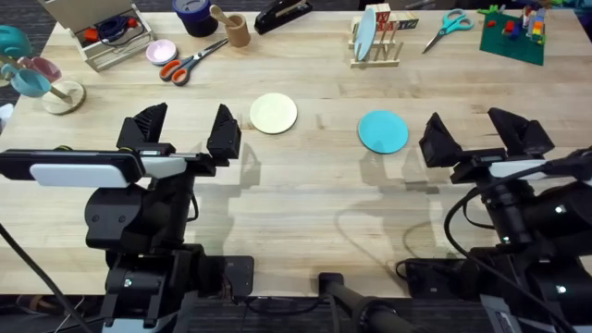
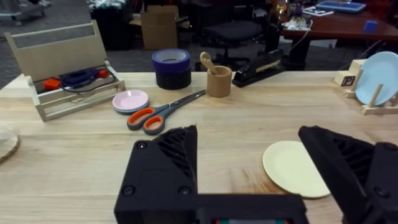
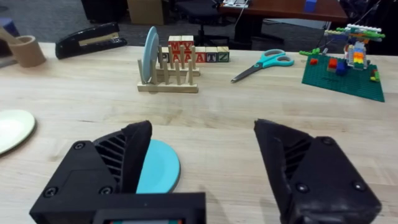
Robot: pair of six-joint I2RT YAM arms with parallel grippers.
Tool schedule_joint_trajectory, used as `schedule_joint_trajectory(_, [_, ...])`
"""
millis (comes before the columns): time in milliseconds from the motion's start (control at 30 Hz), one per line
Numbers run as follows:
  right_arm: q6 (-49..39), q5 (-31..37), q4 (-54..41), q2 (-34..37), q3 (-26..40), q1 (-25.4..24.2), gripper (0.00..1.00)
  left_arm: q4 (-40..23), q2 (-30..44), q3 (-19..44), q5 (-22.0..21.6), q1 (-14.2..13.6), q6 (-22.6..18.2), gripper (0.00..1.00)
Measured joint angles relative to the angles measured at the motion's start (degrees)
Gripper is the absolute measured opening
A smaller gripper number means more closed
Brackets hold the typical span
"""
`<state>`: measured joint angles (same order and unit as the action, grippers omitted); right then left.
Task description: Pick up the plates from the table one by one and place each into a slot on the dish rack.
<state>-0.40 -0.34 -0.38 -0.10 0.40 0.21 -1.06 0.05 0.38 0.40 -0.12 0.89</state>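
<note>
Both claws, left gripper (image 1: 185, 129) and right gripper (image 1: 481, 129), released and empty; cream plate (image 1: 274, 113) and teal plate (image 1: 383, 131) flat on table (image 1: 305, 194), rack (image 1: 375, 42) at 12 o'clock already holding one upright.

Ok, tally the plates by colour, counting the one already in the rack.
Cream: 1, cream plate on the table
Teal: 1, teal plate on the table
Pale blue: 1, pale blue plate upright in the rack
Total: 3

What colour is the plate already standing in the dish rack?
Pale blue plate, best in the right wrist view.
</note>
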Motion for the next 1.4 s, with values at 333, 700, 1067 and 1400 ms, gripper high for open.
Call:
schedule_joint_trajectory(333, [-0.01, -0.13, -0.02, 0.04, 0.0, 0.0, 0.996, 0.01, 0.0, 0.0, -0.01, 0.0, 0.0, 0.993])
schedule_joint_trajectory(700, [0.0, -0.81, 7.67, 0.1, 0.43, 0.0, 0.996, -1.06, -0.02, 3.71, -0.02, 0.0, 0.0, 0.992])
schedule_joint_trajectory(1067, [-0.01, -0.81, 0.07, 8.61, 17.52, 0.0, 0.996, -12.95, 7.77, 22.58, -2.99, 0.0, 0.05, 0.992])
schedule_joint_trajectory(1400, [0.0, -0.83, -22.89, 36.32, 45.62, 0.0, 0.996, -36.22, 35.79, 48.7, -2.97, 0.0, 4.22, 0.991])
